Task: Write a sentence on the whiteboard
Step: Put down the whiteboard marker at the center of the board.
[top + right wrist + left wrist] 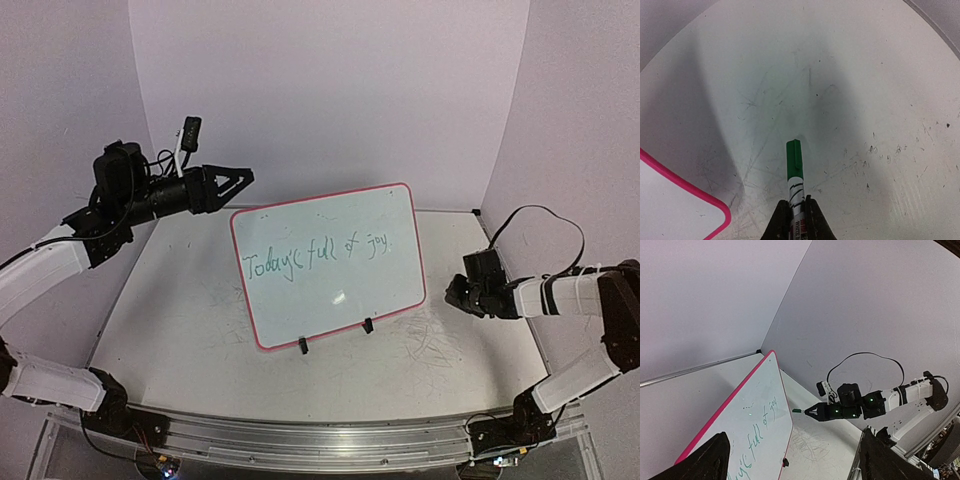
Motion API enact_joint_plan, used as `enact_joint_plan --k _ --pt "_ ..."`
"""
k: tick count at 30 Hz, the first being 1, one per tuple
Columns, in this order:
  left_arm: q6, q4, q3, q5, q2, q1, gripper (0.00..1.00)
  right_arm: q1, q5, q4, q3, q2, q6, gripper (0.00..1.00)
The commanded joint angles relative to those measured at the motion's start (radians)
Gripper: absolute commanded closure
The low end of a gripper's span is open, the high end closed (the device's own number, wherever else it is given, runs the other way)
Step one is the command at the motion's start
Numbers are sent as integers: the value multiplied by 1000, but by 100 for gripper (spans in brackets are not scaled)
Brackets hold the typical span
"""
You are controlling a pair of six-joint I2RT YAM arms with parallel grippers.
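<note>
Whiteboard (330, 265) — light, stiff, slick, probably tippy on its clip feet (303, 346); grasp by the frame (320, 198) — left end effector (245, 178) released, right end effector (795, 202) clenched on green marker (794, 165).

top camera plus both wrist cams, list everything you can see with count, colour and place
whiteboard: one, white with red-pink frame, standing tilted at mid-table
sentence: one line, green, across the board
clip feet: two, black, under the board's lower edge
marker: one, green and white, right of the board, above the table
table: one, white and scuffed, under everything
left gripper: one, black, open and empty, raised by the board's upper left corner
right gripper: one, black, shut on the marker
</note>
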Motion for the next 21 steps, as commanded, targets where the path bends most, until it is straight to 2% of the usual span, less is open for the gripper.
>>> enact_joint_plan --k 1,7,13,16,19,20,21 --pt "52 -15 35 -38 -44 0 9 -1 -6 23 -26 1 88 86" --pt "137 -164 113 -139 -46 0 8 -1 -17 -9 -39 8 107 72" --pt "203 -248 186 -257 -67 0 6 -1 23 -74 -36 -93 93 52" --pt "229 -270 218 -316 -74 0 6 -1 51 -168 -2 -194 62 47" --pt "249 -290 254 -400 -80 0 4 -1 66 -262 63 -366 -34 40" --pt "255 -294 266 -438 -80 0 4 -1 66 -285 93 -427 -74 35" --pt "260 -296 277 -474 -80 -1 4 -1 65 -305 123 -482 -121 24"
